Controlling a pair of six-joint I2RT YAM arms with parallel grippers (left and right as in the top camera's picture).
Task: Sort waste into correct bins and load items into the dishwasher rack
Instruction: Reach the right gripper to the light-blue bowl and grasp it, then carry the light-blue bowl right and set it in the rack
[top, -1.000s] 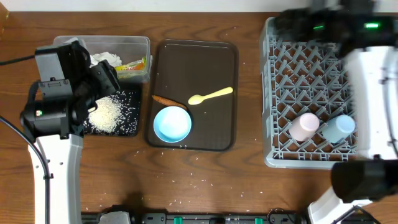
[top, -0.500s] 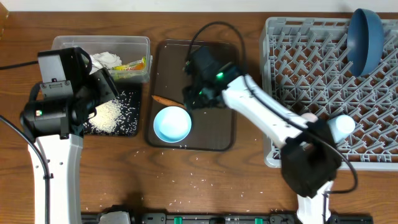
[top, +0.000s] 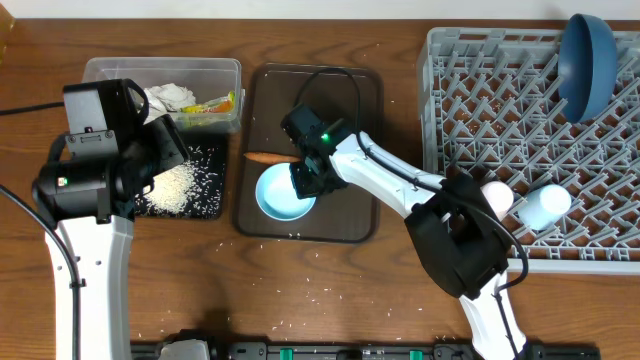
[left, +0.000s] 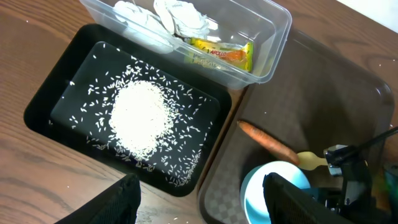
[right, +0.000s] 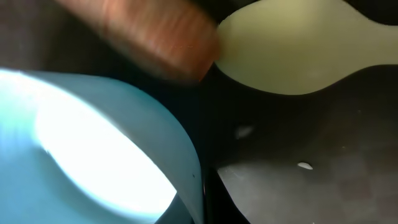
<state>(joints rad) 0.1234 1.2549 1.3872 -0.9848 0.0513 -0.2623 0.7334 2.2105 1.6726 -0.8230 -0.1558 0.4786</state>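
On the brown tray (top: 340, 100), my right gripper (top: 305, 180) is shut on the right rim of the light blue bowl (top: 275, 197). The right wrist view shows that rim (right: 186, 162) pinched at my gripper (right: 200, 194). The pale yellow spoon (right: 298, 50) and the orange carrot piece (right: 155, 37) lie just beyond it. My left gripper (left: 208, 202) hangs open over the black tray (left: 43, 106), which holds rice (left: 140, 115). Tissue (left: 180, 15) and the wrapper (left: 224, 53) lie in the clear tub (left: 273, 37).
The grey dishwasher rack (top: 470, 100) on the right holds the dark blue plate (top: 588, 62) on edge, a pink cup (top: 497, 195) and a light blue cup (top: 545, 205). Loose rice grains (top: 310, 295) dot the table in front of the tray.
My right arm swung from the rack to the brown tray, came down beside the bowl and shut on its rim. The left arm has moved slightly.
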